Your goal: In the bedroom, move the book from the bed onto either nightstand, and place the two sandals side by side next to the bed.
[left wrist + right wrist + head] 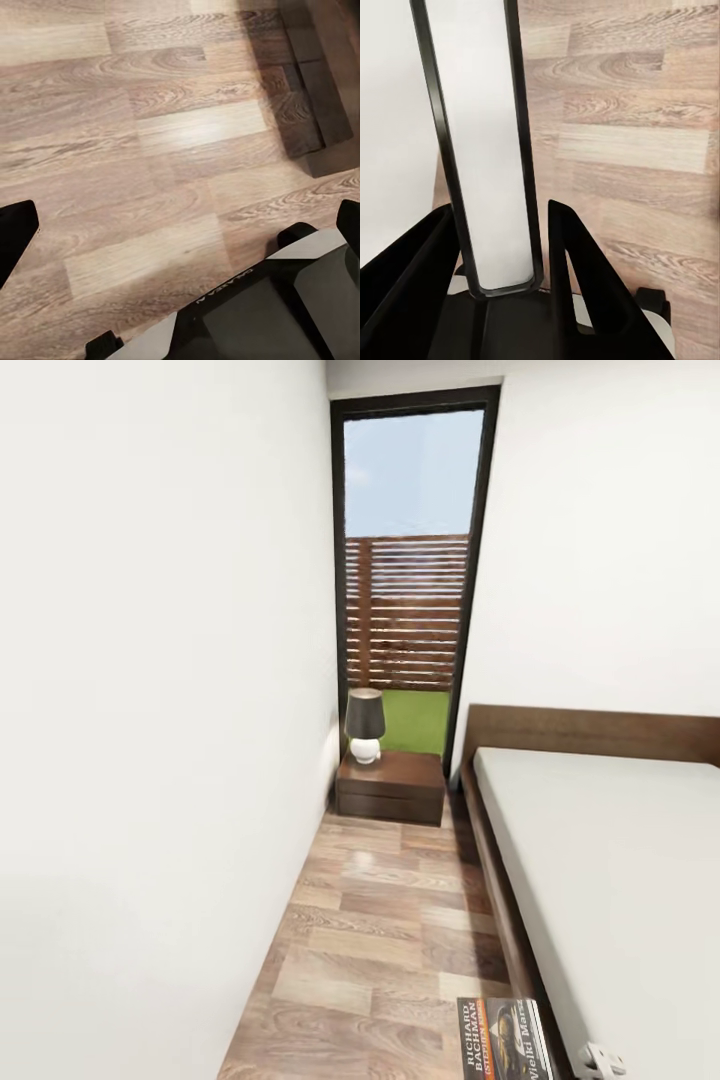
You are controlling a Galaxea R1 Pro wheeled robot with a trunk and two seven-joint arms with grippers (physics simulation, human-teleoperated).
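Note:
The book (505, 1040) shows its dark cover with the orange band and "Richard Bachman" lettering, held above the floor beside the bed (610, 860). In the right wrist view the book (484, 150) stands edge-on, white pages between black covers, and my right gripper (499, 210) is shut on it. A white part of that gripper (600, 1058) peeks in next to the mattress. My left gripper (182, 221) is open over bare wood floor. The nightstand (392, 780) stands at the far end of the aisle, by the headboard. The sandals are out of view.
A dark-shaded lamp (364, 725) sits on the left of the nightstand's top. A white wall (150, 760) and the bed frame (495, 860) bound a narrow plank-floor aisle (380, 940). A tall black-framed window (410, 560) closes the far end. My base (262, 315) shows under the left gripper.

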